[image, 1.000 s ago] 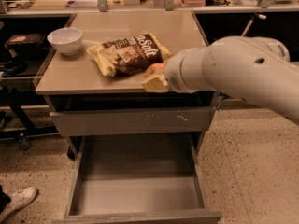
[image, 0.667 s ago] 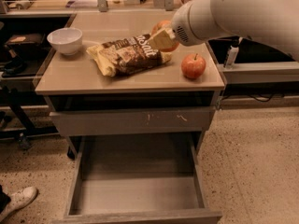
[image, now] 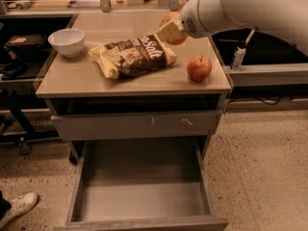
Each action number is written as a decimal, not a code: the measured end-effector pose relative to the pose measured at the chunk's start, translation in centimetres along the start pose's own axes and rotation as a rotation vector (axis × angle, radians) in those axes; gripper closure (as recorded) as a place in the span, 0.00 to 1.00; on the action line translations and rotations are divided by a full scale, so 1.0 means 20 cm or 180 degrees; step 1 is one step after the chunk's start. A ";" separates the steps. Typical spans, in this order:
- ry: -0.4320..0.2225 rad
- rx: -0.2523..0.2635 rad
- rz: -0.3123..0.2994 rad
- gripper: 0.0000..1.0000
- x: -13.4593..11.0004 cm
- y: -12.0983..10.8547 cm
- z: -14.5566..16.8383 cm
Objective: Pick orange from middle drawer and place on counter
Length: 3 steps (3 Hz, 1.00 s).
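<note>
My gripper (image: 171, 30) hangs over the back right part of the counter (image: 86, 77), just behind the chip bag. It is shut on the orange (image: 180, 39), a small round fruit that shows partly behind the pale fingers (image: 167, 32). I cannot tell whether the orange touches the counter top. The middle drawer (image: 144, 198) is pulled out below, with a bare grey floor and nothing in it. The white arm (image: 240, 8) comes in from the upper right.
A red-and-yellow apple (image: 199, 67) stands on the counter's right front. A brown and yellow chip bag (image: 134, 56) lies mid-counter. A white bowl (image: 66, 41) sits at the left. A shut drawer front with pale scratches (image: 137, 125) is above the open drawer. A shoe (image: 19, 207) is at lower left.
The arm has swung from the counter's front right edge up and towards the back, carrying the orange. The apple, hidden before by the arm, now shows.
</note>
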<state>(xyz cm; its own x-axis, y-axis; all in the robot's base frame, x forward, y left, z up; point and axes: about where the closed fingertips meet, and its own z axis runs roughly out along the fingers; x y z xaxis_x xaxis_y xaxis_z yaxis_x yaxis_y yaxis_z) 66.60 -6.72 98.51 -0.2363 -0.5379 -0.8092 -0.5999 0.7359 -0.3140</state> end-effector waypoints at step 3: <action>-0.0035 0.0143 0.0388 1.00 0.07 -0.53 0.28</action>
<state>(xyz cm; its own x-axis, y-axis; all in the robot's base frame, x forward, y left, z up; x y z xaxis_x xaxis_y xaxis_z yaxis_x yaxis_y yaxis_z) 76.83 -12.93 98.00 -0.2968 -0.4391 -0.8480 -0.5324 0.8133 -0.2348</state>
